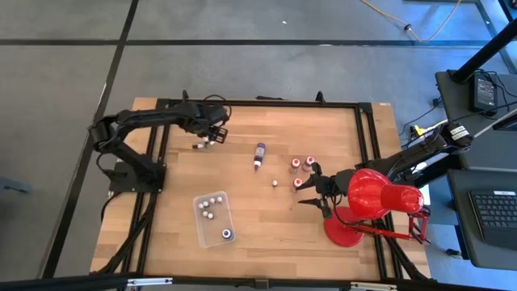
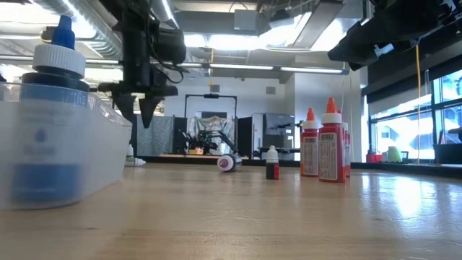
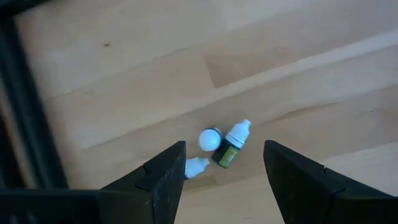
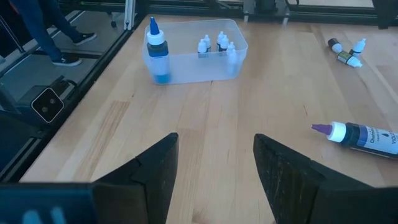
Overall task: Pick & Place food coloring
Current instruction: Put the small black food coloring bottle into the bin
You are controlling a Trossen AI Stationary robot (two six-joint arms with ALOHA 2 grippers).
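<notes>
Blue-capped bottle (image 2: pixel 50 108) sits nearest the low camera, inside the clear tray (image 1: pixel 200 230) at near-left centre of the table (image 1: pixel 266 242). Left gripper (image 1: pixel 212 133) hangs at far left over a small clump of bottles (image 3: pixel 217 144): a green one lying flat, a round white cap touching it, another white tip beside the left finger; fingers apart, straddling them, nothing held. Purple bottle (image 1: pixel 259 154) lies on its side mid-table. Red bottles (image 1: pixel 301 165) stand upright right of centre, one tiny dark bottle (image 1: pixel 275 183) just left of them. Right gripper (image 1: pixel 317 194) waits beside the red bottles under the red lamp (image 1: pixel 378 194), fingers apart, empty.

Risk: the clump is tight, so closing could pinch two bottles at once or squirt the round one sideways; a flat-lying bottle may roll off the fingertips.

Containers: the tray holds a few white-capped bottles (image 4: pixel 214 45) at one end and the blue bottle at the other. Rest of the food coloring remains loose on the table.
</notes>
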